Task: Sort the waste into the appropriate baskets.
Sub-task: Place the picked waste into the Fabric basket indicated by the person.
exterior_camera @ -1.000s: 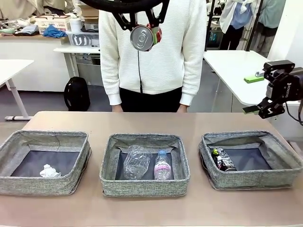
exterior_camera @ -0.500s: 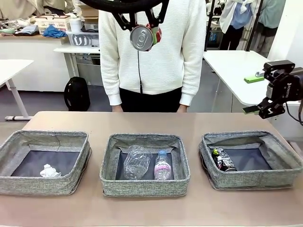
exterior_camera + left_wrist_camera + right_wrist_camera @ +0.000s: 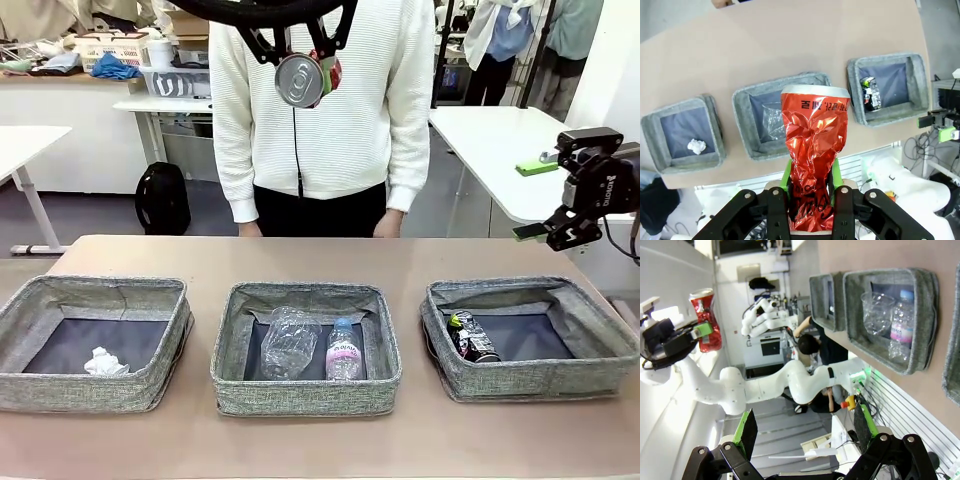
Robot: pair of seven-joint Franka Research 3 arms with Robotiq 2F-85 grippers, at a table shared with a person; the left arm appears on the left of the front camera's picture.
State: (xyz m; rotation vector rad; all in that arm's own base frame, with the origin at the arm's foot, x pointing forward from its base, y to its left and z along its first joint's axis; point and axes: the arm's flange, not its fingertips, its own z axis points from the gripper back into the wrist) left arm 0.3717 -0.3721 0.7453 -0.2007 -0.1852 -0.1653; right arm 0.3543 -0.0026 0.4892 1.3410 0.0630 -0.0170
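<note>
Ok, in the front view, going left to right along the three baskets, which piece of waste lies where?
Crumpled white paper ball in the left basket → crushed clear plastic bottle, then small clear bottle with pink label, both in the middle basket → dark printed can in the right basket.

Three grey baskets (image 3: 305,350) on the tan table (image 3: 320,255)

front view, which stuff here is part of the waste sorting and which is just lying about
Part of the job:
- red can held in the left gripper
- paper ball in the left basket
- crushed bottle and small bottle in the middle basket
- dark can in the right basket

Lying about:
- black bag on the floor
- blue cloth on the far counter
</note>
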